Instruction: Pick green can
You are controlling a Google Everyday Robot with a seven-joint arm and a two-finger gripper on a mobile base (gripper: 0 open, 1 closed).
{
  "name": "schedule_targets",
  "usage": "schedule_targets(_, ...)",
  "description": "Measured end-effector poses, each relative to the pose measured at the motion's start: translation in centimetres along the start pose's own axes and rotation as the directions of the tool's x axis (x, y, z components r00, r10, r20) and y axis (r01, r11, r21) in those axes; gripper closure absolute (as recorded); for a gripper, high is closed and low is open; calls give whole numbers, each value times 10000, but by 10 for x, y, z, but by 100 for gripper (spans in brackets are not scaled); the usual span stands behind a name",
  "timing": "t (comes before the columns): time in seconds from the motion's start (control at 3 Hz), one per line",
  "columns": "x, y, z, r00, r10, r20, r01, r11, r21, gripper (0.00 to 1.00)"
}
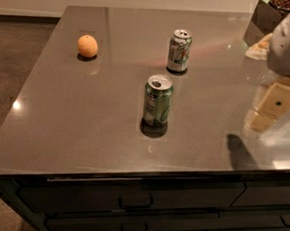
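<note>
Counter, green can ctr, gripper apart at rt

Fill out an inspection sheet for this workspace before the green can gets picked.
Surface: dark glossy countertop, light reflections on it.
Job's things: green can upright near the middle, standing free.
Clutter: white-silver can upright behind the green can, apart from it; orange at far left; dark container at the far right corner.
Grippers: hand hovers over the counter's right side, well right of the green can, holding nothing.
Cables: nothing seen.
Surroundings: drawers below the countertop; floor to the left.
</note>
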State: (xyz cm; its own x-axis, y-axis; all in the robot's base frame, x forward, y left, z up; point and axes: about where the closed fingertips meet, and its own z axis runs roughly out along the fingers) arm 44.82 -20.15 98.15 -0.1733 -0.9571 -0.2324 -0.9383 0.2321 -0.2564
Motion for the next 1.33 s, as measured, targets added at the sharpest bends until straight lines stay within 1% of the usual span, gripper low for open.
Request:
schedule_targets(0.33,-23,-10,4,9979,-370,526,373,9993,-60,0)
schedule_targets(0.67,-51,-24,15,9938,-783,786,807,9963,-280,0)
schedule_targets(1.0,-75,-39,36,9889,-1169,915,1235,9899,-695,0)
schedule_targets(1.33,-94,-38,58,9820,-1514,1133,1643,9797,-1149,0)
